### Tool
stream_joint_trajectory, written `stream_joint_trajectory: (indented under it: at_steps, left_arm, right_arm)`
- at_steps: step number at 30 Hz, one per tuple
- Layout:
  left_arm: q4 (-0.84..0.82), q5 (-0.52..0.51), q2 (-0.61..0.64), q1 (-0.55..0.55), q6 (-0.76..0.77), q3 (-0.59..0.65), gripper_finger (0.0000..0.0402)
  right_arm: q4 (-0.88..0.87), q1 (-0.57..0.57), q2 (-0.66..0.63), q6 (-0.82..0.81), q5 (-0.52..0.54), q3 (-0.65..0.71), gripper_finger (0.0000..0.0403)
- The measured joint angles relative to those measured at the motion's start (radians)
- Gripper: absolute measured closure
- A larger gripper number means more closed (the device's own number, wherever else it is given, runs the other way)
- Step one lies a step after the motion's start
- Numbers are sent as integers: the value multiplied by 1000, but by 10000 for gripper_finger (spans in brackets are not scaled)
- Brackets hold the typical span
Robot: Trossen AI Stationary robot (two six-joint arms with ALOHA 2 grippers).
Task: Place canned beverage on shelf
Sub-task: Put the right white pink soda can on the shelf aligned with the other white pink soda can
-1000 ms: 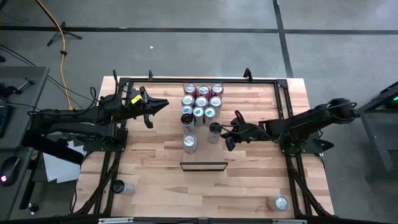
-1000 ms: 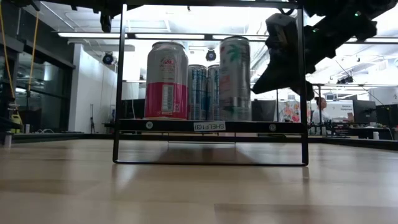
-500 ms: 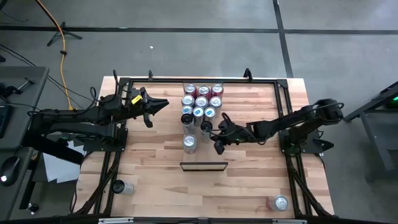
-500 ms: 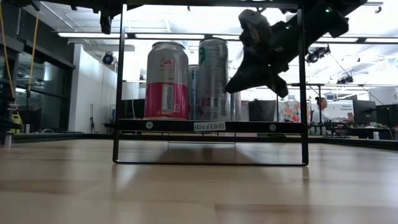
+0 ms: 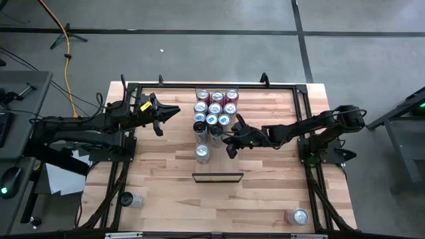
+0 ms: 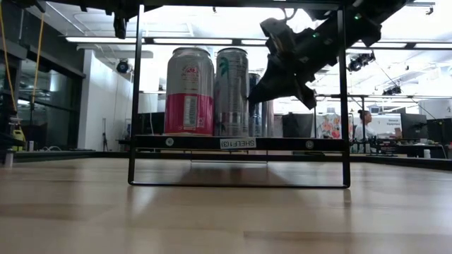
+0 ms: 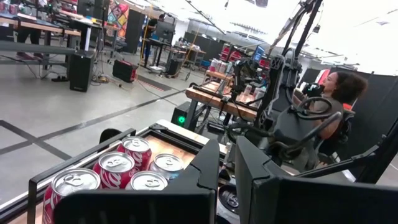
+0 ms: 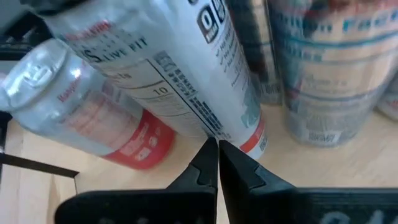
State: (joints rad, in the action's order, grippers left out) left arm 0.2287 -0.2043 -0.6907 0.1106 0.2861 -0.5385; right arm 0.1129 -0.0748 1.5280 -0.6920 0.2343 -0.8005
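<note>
A tall white can (image 5: 216, 131) stands upright on the shelf just near of the can cluster (image 5: 216, 107); it also shows in the low view (image 6: 232, 92) and the right wrist view (image 8: 186, 74). My right gripper (image 5: 226, 138) is shut, at the can's right side. A red-and-silver can (image 5: 202, 153) stands alone nearer the front. The shelf (image 5: 217, 177) stands at table centre front; in the low view it is a black frame with a labelled board (image 6: 240, 143). My left gripper (image 5: 176, 111) is shut and empty at the far left. My right gripper touches the tall white can with its shut fingertips (image 8: 211, 155) against the can's side wall. The fingers come from the table's right, slanting downward (image 6: 256, 99). The can stands upright on the shelf.
Several cans stand packed at the far centre. A can (image 5: 131, 199) stands near the front left corner and another (image 5: 300, 216) stands near the front right. A black frame (image 5: 212, 85) rims the table. A person (image 7: 336, 93) sits beyond the table.
My right gripper has gone toward the table's left edge, staying shut and pushing the tall white can. The can has slid left along the shelf, upright, and now stands close to the cluster and nearer the red-and-silver can.
</note>
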Motion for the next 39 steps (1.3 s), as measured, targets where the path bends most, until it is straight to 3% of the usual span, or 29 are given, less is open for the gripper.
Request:
stream_joint_trajectory:
  at_steps: [39]
  left_arm:
    - [35,11,-65,-1,52,0,402]
  right_arm:
    - [128,25,-1,73,-25,1,403]
